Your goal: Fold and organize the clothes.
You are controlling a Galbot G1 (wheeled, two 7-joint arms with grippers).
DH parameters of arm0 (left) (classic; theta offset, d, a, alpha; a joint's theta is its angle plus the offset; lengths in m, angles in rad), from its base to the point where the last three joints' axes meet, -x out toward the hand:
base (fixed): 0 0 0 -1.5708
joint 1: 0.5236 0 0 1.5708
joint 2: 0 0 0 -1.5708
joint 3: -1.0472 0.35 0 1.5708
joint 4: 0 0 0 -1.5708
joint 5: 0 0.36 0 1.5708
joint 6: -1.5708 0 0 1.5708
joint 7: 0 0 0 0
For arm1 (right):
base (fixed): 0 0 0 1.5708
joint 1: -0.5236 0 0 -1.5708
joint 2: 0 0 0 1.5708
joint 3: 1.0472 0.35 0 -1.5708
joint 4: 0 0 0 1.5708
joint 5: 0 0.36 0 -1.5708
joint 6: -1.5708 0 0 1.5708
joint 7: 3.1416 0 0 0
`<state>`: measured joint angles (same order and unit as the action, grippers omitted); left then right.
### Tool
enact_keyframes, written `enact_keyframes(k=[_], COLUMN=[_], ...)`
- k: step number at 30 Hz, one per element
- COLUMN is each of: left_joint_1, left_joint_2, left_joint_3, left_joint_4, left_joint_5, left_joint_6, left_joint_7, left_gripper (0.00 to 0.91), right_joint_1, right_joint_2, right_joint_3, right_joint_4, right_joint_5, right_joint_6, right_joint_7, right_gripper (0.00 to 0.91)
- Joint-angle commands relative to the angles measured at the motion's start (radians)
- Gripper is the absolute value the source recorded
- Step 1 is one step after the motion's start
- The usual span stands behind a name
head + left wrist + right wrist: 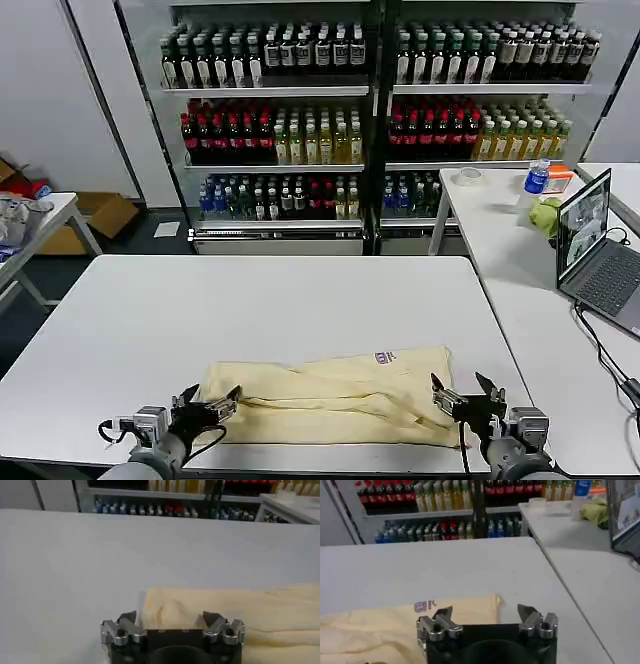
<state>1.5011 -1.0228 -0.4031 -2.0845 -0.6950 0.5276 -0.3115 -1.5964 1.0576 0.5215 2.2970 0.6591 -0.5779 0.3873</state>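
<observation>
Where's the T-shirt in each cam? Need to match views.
Head view: T-shirt lies folded along the near edge of the white table, between the open left gripper and open right gripper.
Left wrist view: its end lies just past that gripper.
Right wrist view: its end with the neck label lies just past that gripper.
Shared landmark: drink shelves behind.

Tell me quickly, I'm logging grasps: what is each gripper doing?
Left gripper: open, empty, at the T-shirt's left end.
Right gripper: open, empty, at its right end.
</observation>
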Motion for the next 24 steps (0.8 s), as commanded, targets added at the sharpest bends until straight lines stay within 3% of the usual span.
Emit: enact_keyframes(k=[1, 13, 24], left_joint_1=[0.007, 0.016, 0.001], left_joint_2=[-0.046, -0.019, 0.140], left_joint_3=[0.018, -0.072, -0.382], left_joint_4=[0.046, 0.026, 0.095], left_joint_5=[0.004, -0.061, -0.222], left_joint_6=[-0.009, -0.007, 0.013], left_joint_7=[-0.003, 0.006, 0.026], left_gripper=[0.010, 0.010, 0.010], right_joint_1=[-0.014, -0.009, 0.011], right_joint_2=[0.007, 0.011, -0.002], right_joint_3=[0.006, 0.010, 0.011], right_joint_4=[0.010, 0.011, 0.006], right_joint_5=[-0.008, -0.005, 0.000], right_joint_6=[0.000, 0.001, 0.001], right_joint_7=[0.000, -0.002, -0.003], right_gripper=[0.907, 0.907, 0.907])
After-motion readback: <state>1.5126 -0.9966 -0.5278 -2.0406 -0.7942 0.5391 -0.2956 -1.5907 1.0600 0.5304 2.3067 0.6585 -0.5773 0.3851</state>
